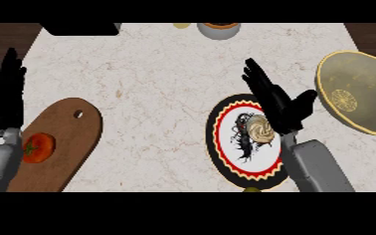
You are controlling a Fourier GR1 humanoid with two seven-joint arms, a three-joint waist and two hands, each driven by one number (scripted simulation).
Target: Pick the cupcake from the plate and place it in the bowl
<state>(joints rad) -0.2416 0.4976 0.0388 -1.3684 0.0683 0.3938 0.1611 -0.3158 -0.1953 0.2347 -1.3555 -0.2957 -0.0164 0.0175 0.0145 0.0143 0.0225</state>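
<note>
Head view: cupcake (259,128) sits on the plate (220,129), right of the plate's centre, swirled top facing up. Plate is round with a black rim, red zigzag band and white middle carrying a dark print.

Right hand (283,108) is over the plate's right side, forearm (317,167) coming up from below the plate. Fingers (257,77) are straight and spread, pointing past the plate's far edge; thumb (305,98) sticks out on the side away from the plate. Nothing in it, released. Palm overlaps the cupcake's right edge in this view; can't tell if it touches.

Bowl (351,90) is right of the plate, well apart from it, yellowish with a pattern inside, partly cut by the frame edge. The thumb lies between plate and bowl.

Left hand (12,87) is far left of the plate at the frame edge, fingers straight and up, resting, holding nothing.

Wooden cutting board (66,134) lies left of the plate, with a hole near its far end and a tomato (38,147) on its left part.

Beyond the plate at the counter's (147,69) far edge: a grey cup-like container (219,30), a small yellowish object (181,25) beside it, and a dark box (81,28) further left.
</note>
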